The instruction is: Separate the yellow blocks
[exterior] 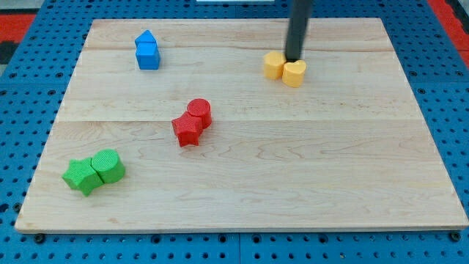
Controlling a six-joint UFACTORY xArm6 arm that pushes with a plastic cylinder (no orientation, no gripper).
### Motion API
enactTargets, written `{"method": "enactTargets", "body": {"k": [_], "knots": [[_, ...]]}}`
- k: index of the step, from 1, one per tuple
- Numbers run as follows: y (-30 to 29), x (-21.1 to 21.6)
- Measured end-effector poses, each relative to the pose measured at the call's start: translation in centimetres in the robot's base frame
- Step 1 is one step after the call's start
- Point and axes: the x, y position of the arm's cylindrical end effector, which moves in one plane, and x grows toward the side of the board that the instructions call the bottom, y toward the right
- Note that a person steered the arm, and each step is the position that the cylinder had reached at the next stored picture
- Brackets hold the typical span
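Two yellow blocks sit touching near the view's top right: a yellow hexagon-like block [274, 64] on the left and a yellow heart-shaped block [294, 73] on the right. My tip [294, 59] comes down from the view's top and stands just behind the pair, over the seam between them, touching or nearly touching the top edge of the heart-shaped block.
The wooden board [330, 161] lies on a blue pegboard. A blue pair [147, 50] sits at the top left. A red cylinder [199, 111] and a red star-like block [187, 130] touch near the middle. A green star-like block [81, 176] and a green cylinder [108, 166] touch at the bottom left.
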Motion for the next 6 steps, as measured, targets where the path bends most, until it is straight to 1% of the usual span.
{"method": "enactTargets", "body": {"k": [1,2,3,4,5,6], "knots": [[-2.1,4.0],[-1.0,3.2],[4.0,6.2],[7.9,4.6],[3.3,3.1],[1.4,2.2]]}}
